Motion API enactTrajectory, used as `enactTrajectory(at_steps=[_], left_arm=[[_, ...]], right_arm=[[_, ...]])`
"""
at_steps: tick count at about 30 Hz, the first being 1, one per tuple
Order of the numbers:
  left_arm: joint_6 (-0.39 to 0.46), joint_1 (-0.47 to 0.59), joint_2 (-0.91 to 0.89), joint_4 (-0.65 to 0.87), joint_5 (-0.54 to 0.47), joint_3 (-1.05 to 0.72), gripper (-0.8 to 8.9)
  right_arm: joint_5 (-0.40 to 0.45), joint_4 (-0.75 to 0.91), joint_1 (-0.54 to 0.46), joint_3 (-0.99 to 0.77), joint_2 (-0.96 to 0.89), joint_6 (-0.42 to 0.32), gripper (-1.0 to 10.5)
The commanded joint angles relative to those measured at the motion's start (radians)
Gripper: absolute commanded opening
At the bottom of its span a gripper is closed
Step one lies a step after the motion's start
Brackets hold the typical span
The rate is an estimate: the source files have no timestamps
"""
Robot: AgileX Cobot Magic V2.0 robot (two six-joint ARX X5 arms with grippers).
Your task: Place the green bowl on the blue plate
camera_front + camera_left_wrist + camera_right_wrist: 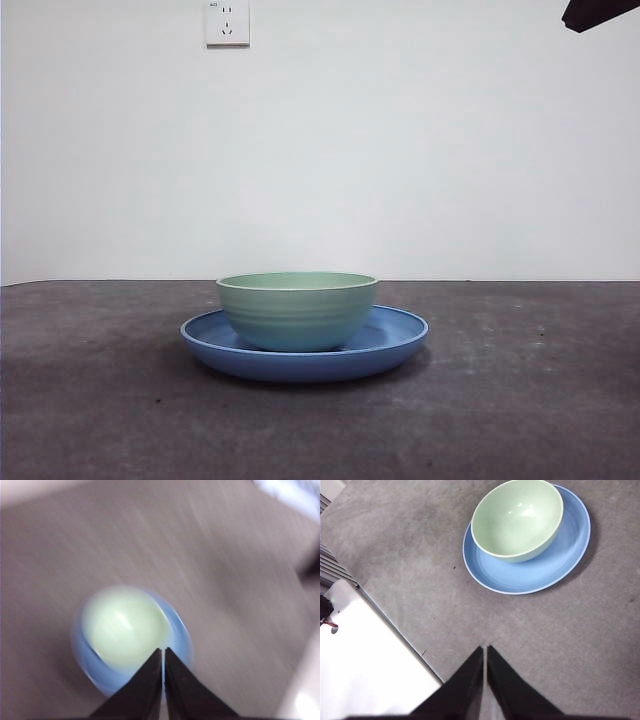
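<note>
The pale green bowl (297,310) stands upright on the blue plate (395,342) at the middle of the table. It sits off-centre on the plate in the right wrist view, bowl (516,519) and plate (560,555). My left gripper (163,652) is shut and empty, high up to the side of the bowl (125,627) and plate (181,635); that view is blurred. My right gripper (485,650) is shut and empty, above bare table well apart from the plate. A black arm tip (598,12) shows at the front view's top right corner.
The table top (520,400) is dark grey. A white wall with a socket (227,22) stands behind. A white panel (365,665) lies along the table's edge near my right gripper.
</note>
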Motion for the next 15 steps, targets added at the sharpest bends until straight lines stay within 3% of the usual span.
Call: enactTrajectory(at_steps=[1, 6, 9, 15], left_arm=[[0.039, 0.092, -0.067, 0.164, -0.005, -0.015, 0.08], [0.043, 0.278, -0.246, 0.455, -0.014, -0.167, 0.07], [0.042, 0.362, -0.364, 0.586, -0.106, -0.307, 0.08], [0.033, 0.449, -0.557, 0.665, -0.239, -0.563, 0.08]], right_arm=[[0.000, 0.010, 0.006, 0.010, 0.003, -0.010, 0.1], [0.000, 0.010, 0.006, 0.010, 0.003, -0.010, 0.1], [0.000, 0.010, 0.006, 0.010, 0.003, -0.010, 0.1], [0.000, 0.010, 0.006, 0.010, 0.003, -0.010, 0.1]])
